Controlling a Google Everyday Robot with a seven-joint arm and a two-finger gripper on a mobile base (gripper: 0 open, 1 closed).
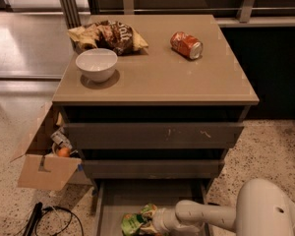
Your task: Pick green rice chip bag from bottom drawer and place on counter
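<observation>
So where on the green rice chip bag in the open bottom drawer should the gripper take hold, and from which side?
Probably its crumpled right edge in the picture, approached low from that side. The green rice chip bag lies slumped on the bottom drawer floor, with the gripper level beside that edge; its puckered folds look easier to pinch than the glossy face.
</observation>
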